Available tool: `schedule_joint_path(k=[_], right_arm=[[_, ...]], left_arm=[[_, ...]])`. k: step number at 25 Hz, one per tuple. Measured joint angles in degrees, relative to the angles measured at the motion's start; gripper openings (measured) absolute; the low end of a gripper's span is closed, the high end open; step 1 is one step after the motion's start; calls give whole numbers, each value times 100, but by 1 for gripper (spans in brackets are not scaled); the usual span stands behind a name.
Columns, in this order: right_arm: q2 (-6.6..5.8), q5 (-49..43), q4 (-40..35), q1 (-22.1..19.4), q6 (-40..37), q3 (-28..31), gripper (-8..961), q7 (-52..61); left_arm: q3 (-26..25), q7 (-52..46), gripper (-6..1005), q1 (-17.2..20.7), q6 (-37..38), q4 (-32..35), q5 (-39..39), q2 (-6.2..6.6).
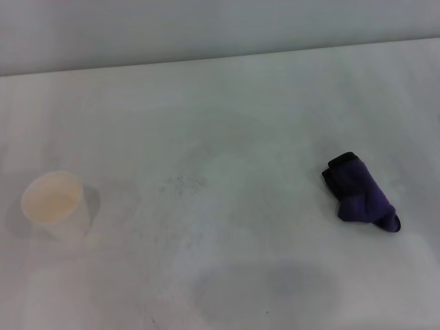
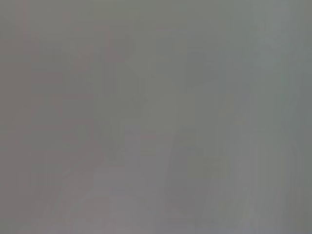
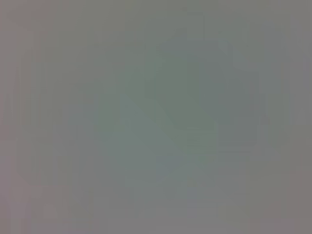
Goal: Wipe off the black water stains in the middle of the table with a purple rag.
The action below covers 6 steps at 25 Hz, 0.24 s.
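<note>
The purple rag [image 1: 359,193] is lying crumpled on the table [image 1: 275,103], toward the right edge and roughly midway between the far and near edges. Its black edging is showing at the end facing the far edge.

A dark blotch is showing in the middle of the table, toward the near edge; faint grey specks [image 1: 182,182] are lying beyond it. A paper cup [image 1: 56,204] is standing upright near the left edge, well apart from the rag.

Neither gripper is appearing in any view, and both wrist views are showing nothing distinct, so the state of the fingers cannot be told.

Handling judgement: the rag is looking soft, light and limp. Pinching the raised central fold from above is likely giving the surest hold.
</note>
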Motion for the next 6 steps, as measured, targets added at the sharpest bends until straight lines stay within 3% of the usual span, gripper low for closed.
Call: schedule_joint_path(k=[3, 6], right_arm=[[6, 1, 279, -2, -24, 9, 425, -501], [11, -6, 362, -12, -122, -13, 585, -589]], left_arm=[[22, 0, 891, -1, -190, -256, -2, -17], [22, 0, 891, 18, -345, -494, -3, -22]])
